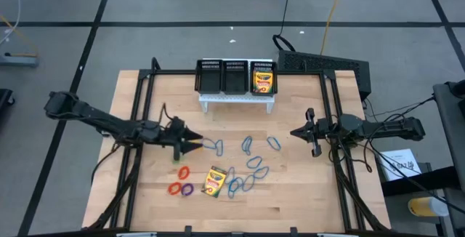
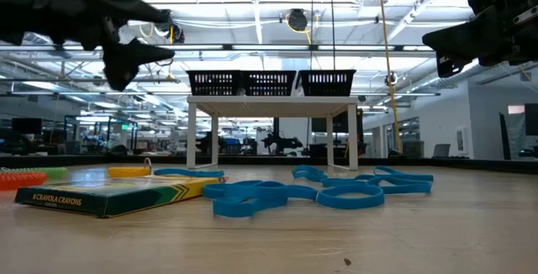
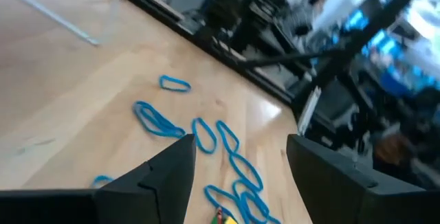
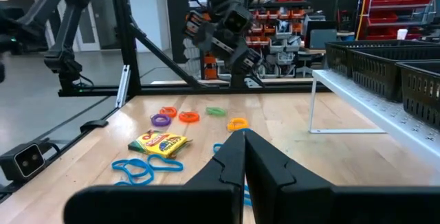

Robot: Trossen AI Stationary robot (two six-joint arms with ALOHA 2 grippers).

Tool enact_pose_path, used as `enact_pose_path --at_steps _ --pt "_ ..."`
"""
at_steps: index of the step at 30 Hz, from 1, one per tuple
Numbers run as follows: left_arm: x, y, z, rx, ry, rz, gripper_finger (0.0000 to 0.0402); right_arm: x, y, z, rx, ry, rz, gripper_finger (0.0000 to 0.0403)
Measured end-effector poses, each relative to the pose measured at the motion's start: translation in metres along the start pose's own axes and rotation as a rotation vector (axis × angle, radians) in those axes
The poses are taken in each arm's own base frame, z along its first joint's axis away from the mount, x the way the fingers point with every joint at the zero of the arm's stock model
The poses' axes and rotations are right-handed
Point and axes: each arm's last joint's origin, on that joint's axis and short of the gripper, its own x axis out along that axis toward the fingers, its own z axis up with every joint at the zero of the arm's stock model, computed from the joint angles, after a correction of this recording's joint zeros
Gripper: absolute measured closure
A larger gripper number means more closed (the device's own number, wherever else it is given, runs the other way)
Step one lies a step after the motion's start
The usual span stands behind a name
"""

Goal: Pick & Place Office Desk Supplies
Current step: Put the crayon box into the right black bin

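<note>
Wooden worktop carries a black mesh organiser on a white stand; only its right-hand compartment holds a crayon box. Another crayon box lies among blue loops. Left gripper gapes empty; right gripper is closed, empty.

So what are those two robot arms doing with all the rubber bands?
They are tidying desk supplies into the black mesh organiser at the back of the table. One crayon box already stands in its right compartment. Another crayon box lies flat among the blue loops. The left gripper hangs open and empty above the table, near a blue loop. The right gripper waits shut on the other side, holding nothing.
</note>
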Motion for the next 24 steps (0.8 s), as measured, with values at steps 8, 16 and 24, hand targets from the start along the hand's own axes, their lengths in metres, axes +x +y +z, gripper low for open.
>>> enact_pose_path --at_steps 8,16,24 --pt "0.041 -0.015 -0.003 0.049 0.140 0.027 0.0162 0.000 0.000 0.000 0.000 0.000 0.000 0.0403" --pt "0.071 -0.012 -0.024 -0.020 0.357 0.026 0.0162 0.000 0.000 0.000 0.002 0.000 0.000 0.0403" --pt "0.081 0.003 -0.051 -0.125 0.506 0.080 0.0163 0.000 0.000 0.000 0.004 0.000 0.000 0.0403"
